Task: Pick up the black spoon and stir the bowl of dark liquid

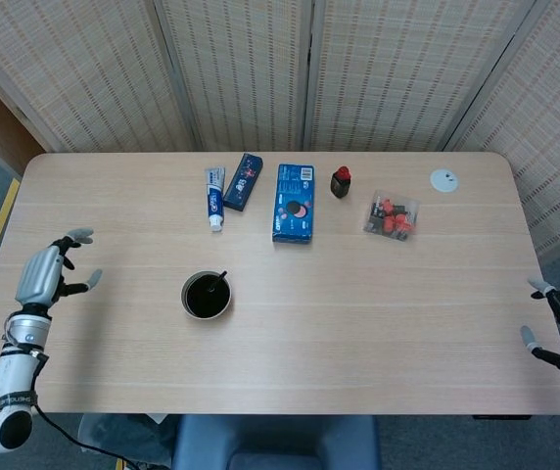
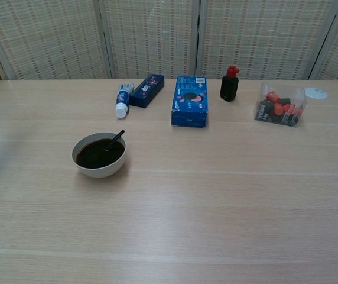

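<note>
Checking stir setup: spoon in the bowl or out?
In. The spoon leans on the bowl rim, its end in the dark liquid.

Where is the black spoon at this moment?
The black spoon stands in the bowl of dark liquid, handle leaning on the far-right rim, left of centre in both views, nearer than the toothpaste tube.
</note>
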Action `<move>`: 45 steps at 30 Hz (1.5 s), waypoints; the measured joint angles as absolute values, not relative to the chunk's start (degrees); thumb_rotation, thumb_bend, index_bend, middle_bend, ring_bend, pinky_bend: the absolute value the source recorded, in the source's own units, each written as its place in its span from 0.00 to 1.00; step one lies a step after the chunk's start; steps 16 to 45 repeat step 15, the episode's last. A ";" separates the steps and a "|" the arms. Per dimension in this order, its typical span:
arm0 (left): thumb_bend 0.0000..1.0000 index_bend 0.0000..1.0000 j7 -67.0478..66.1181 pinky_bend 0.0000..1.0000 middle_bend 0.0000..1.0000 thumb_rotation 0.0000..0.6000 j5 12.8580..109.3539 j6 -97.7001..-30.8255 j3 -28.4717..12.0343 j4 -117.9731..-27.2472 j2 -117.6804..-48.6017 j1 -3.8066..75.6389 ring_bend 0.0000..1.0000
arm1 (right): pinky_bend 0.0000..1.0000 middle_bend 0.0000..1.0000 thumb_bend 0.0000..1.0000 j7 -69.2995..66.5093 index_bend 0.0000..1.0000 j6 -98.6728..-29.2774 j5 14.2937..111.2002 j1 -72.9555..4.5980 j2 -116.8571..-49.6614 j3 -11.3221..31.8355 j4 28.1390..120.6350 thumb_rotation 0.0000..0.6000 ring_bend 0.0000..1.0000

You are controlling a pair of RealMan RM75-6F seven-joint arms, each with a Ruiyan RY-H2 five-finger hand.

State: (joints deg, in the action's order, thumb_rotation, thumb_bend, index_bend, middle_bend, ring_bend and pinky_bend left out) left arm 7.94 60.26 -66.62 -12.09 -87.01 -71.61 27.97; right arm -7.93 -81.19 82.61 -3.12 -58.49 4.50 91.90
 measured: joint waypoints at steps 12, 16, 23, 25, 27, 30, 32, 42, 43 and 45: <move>0.28 0.22 -8.67 0.33 0.25 1.00 72.44 -86.27 -4.86 -88.24 -74.65 17.56 0.18 | 0.38 0.32 0.34 -10.96 0.18 -81.25 84.13 -2.86 -58.89 3.29 91.90 1.00 0.25; 0.28 0.22 -10.98 0.32 0.25 1.00 74.31 -89.01 -3.83 -89.41 -74.63 15.52 0.18 | 0.38 0.32 0.34 -10.97 0.18 -82.18 84.75 -2.63 -59.04 3.20 91.93 1.00 0.25; 0.28 0.22 -10.98 0.32 0.25 1.00 74.31 -89.01 -3.83 -89.41 -74.63 15.52 0.18 | 0.38 0.32 0.34 -10.97 0.18 -82.18 84.75 -2.63 -59.04 3.20 91.93 1.00 0.25; 0.28 0.22 -10.98 0.32 0.25 1.00 74.31 -89.01 -3.83 -89.41 -74.63 15.52 0.18 | 0.38 0.32 0.34 -10.97 0.18 -82.18 84.75 -2.63 -59.04 3.20 91.93 1.00 0.25; 0.28 0.22 -10.98 0.32 0.25 1.00 74.31 -89.01 -3.83 -89.41 -74.63 15.52 0.18 | 0.38 0.32 0.34 -10.97 0.18 -82.18 84.75 -2.63 -59.04 3.20 91.93 1.00 0.25; 0.28 0.22 -10.98 0.32 0.25 1.00 74.31 -89.01 -3.83 -89.41 -74.63 15.52 0.18 | 0.38 0.32 0.34 -10.97 0.18 -82.18 84.75 -2.63 -59.04 3.20 91.93 1.00 0.25; 0.28 0.22 -10.98 0.32 0.25 1.00 74.31 -89.01 -3.83 -89.41 -74.63 15.52 0.18 | 0.38 0.32 0.34 -10.97 0.18 -82.18 84.75 -2.63 -59.04 3.20 91.93 1.00 0.25; 0.28 0.22 -10.98 0.32 0.25 1.00 74.31 -89.01 -3.83 -89.41 -74.63 15.52 0.18 | 0.38 0.32 0.34 -10.97 0.18 -82.18 84.75 -2.63 -59.04 3.20 91.93 1.00 0.25; 0.28 0.22 -10.98 0.32 0.25 1.00 74.31 -89.01 -3.83 -89.41 -74.63 15.52 0.18 | 0.38 0.32 0.34 -10.97 0.18 -82.18 84.75 -2.63 -59.04 3.20 91.93 1.00 0.25; 0.28 0.22 -10.98 0.32 0.25 1.00 74.31 -89.01 -3.83 -89.41 -74.63 15.52 0.18 | 0.38 0.32 0.34 -10.97 0.18 -82.18 84.75 -2.63 -59.04 3.20 91.93 1.00 0.25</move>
